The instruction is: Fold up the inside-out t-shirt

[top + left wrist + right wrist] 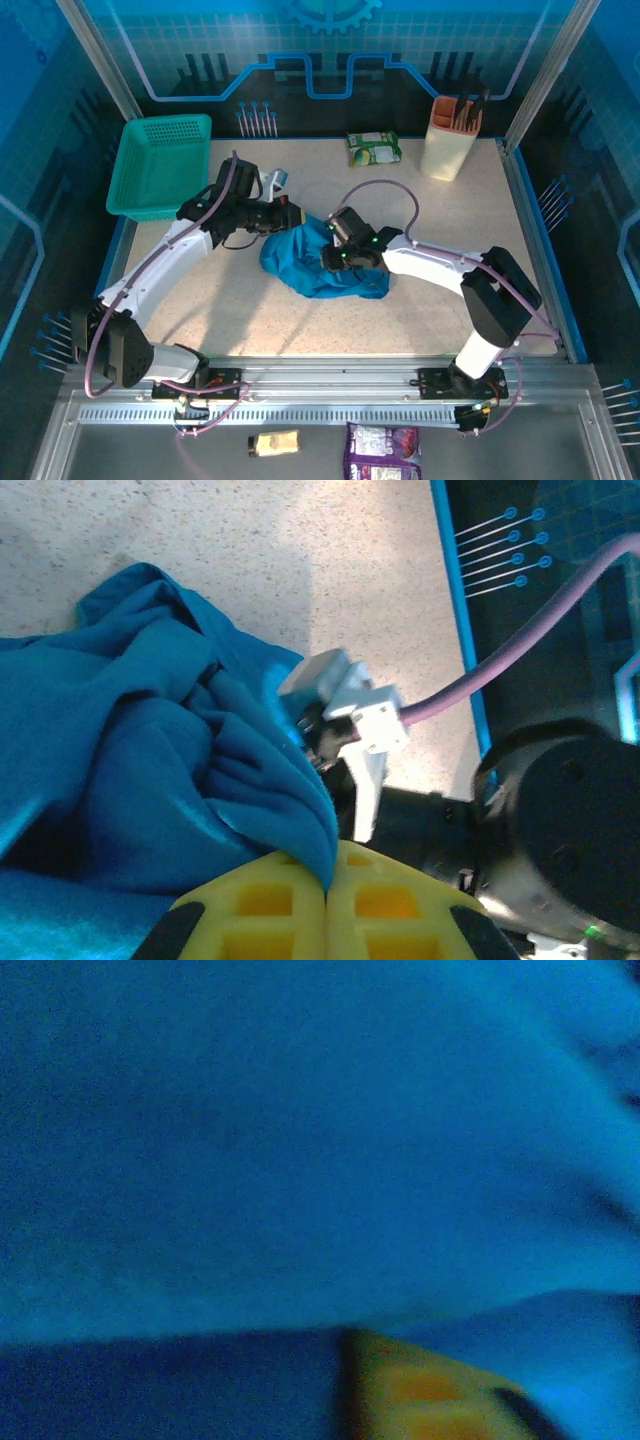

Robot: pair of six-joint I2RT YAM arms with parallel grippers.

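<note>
Left wrist view shows our left hand (327,895) clenched on the bunched t-shirt (150,780); whether our right hand (333,262) grips it we cannot tell, and we judge the next move is spreading it flat.

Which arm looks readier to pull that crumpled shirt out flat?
Left, probably: the left gripper is shut on an edge of the t-shirt, with bare table beside it to pull across. The right gripper sits pressed into the heap, its grip unclear.
</note>
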